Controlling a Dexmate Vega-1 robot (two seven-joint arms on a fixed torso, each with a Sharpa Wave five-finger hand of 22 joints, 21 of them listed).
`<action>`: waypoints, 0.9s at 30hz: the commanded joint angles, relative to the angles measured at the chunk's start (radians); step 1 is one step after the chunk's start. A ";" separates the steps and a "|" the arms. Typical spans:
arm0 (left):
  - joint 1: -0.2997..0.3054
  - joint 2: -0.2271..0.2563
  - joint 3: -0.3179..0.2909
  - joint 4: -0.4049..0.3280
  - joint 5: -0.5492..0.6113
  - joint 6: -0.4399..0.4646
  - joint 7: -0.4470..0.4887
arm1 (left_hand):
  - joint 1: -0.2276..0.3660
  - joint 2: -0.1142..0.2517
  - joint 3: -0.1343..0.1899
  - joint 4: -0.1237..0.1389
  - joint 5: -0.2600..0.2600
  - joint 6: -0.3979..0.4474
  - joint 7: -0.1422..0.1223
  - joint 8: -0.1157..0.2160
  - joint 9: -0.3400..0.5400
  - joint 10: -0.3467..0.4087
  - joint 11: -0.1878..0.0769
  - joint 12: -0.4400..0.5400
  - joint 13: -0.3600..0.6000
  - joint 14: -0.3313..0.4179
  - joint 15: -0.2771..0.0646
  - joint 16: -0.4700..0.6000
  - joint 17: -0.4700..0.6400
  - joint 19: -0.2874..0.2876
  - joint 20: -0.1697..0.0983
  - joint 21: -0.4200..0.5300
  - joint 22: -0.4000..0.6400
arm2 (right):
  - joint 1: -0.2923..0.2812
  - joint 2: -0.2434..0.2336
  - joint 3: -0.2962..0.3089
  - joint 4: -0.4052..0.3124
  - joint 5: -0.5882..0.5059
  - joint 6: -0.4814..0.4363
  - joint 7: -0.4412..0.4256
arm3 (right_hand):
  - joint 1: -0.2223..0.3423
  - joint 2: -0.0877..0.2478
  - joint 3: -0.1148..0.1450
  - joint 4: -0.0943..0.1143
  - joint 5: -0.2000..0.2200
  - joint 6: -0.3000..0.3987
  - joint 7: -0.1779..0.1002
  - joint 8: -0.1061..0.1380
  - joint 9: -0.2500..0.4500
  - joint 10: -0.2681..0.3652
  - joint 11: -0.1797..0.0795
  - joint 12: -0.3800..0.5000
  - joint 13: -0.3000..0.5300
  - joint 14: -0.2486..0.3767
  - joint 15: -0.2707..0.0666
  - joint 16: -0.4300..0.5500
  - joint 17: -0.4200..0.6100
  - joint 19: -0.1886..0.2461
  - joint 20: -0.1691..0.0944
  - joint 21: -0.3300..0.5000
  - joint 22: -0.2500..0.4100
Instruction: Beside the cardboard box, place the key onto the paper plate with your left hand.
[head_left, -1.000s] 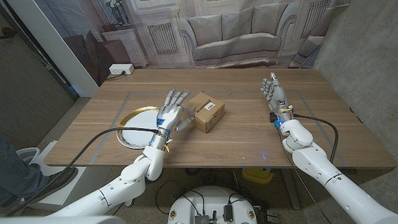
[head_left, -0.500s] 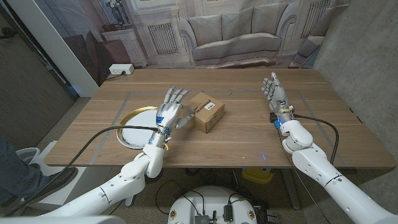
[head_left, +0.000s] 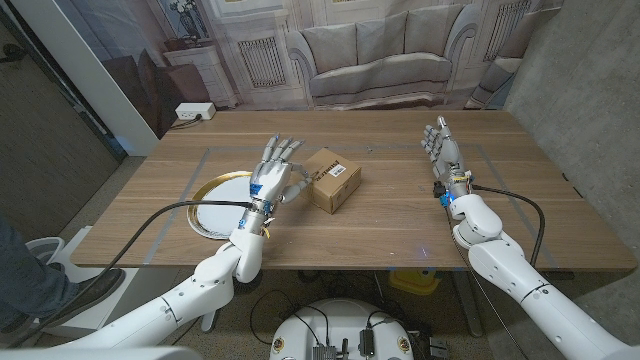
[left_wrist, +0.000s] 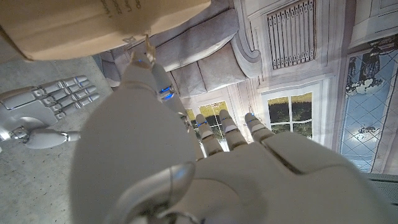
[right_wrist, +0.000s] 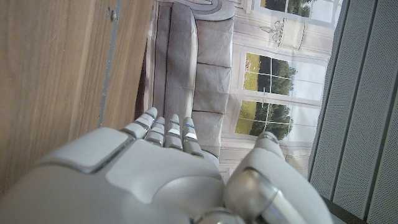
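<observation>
A small cardboard box (head_left: 335, 180) sits mid-table. Left of it lies the paper plate (head_left: 213, 215), white with a gold rim. My left hand (head_left: 273, 175) stands between plate and box, its fingers spread and pointing away from me, its thumb reaching toward the box. In the left wrist view the left hand (left_wrist: 205, 168) has its thumb tip close to the box (left_wrist: 93, 22), and a thin small metal piece (left_wrist: 147, 42), perhaps the key, shows at that tip. The index finger closes against the thumb. My right hand (head_left: 440, 150) stands open at the right, apart from everything.
A taped rectangle outline marks the tabletop. A person's leg and shoe (head_left: 45, 290) show at the lower left, off the table. The right hand (left_wrist: 50, 99) also appears in the left wrist view, beyond the box.
My left hand has risen slightly. The box, the plate and the right hand have not moved.
</observation>
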 joint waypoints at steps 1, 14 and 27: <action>0.003 -0.007 -0.012 -0.013 0.005 0.023 0.018 | 0.005 0.007 0.000 0.006 -0.002 0.003 -0.002 0.010 0.006 0.017 0.001 0.003 0.004 0.018 -0.106 0.007 0.001 0.008 -0.001 0.009 0.002 | 0.005 0.007 -0.002 0.014 0.002 0.010 0.010 | -0.002 0.001 -0.005 0.000 -0.001 0.006 0.000 0.005 0.005 0.014 -0.001 0.008 0.002 0.007 0.007 0.004 0.004 0.007 0.003 0.005 0.002; 0.010 -0.007 -0.019 -0.037 0.020 0.061 0.013 | 0.006 0.017 0.004 0.009 -0.002 -0.017 0.010 0.016 0.012 0.044 0.001 0.007 0.007 0.059 -0.113 0.018 0.005 0.018 -0.001 0.009 0.002 | 0.006 0.010 0.001 0.027 0.015 0.017 0.023 | -0.003 0.002 -0.006 0.000 0.000 0.008 0.001 0.005 0.005 0.014 -0.002 0.008 0.002 0.008 0.006 0.004 0.004 0.007 0.003 0.005 0.002; 0.019 0.006 -0.030 -0.063 0.021 0.081 -0.009 | 0.006 0.020 0.005 0.011 -0.003 -0.020 0.007 0.030 0.022 0.058 0.001 0.007 0.010 0.067 -0.116 0.016 0.007 0.022 -0.002 0.009 0.002 | 0.013 0.012 0.000 0.040 0.022 0.018 0.033 | -0.004 0.003 -0.007 -0.001 0.000 0.008 0.000 0.005 0.005 0.016 -0.004 0.008 0.003 0.010 0.007 0.004 0.003 0.008 0.004 0.005 0.002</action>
